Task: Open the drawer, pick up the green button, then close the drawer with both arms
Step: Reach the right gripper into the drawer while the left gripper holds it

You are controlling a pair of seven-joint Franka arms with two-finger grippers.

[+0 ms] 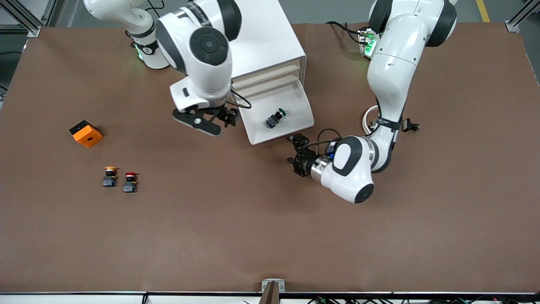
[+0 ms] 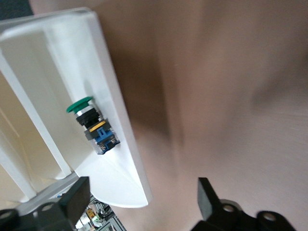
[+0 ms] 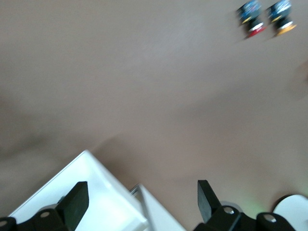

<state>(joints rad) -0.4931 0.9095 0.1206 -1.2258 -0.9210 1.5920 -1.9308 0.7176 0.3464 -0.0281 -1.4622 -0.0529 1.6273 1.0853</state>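
Note:
The lowest drawer [image 1: 282,136] of the white cabinet [image 1: 270,46] stands pulled out. The green-capped button [image 1: 276,118] lies on its side in it, also seen in the left wrist view as the button [image 2: 94,127] against the drawer's front wall [image 2: 118,106]. My left gripper [image 1: 292,150] is open and empty, low over the table just in front of the drawer's front corner. My right gripper [image 1: 230,117] is open and empty beside the drawer, on the side toward the right arm's end. The right wrist view shows the drawer's white corner [image 3: 103,202] below the fingers [image 3: 77,199].
An orange block [image 1: 86,134] lies toward the right arm's end. A yellow-capped button [image 1: 110,176] and a red-capped button [image 1: 130,181] stand nearer the front camera than it; both show in the right wrist view, the red one [image 3: 252,19], the yellow one [image 3: 281,14].

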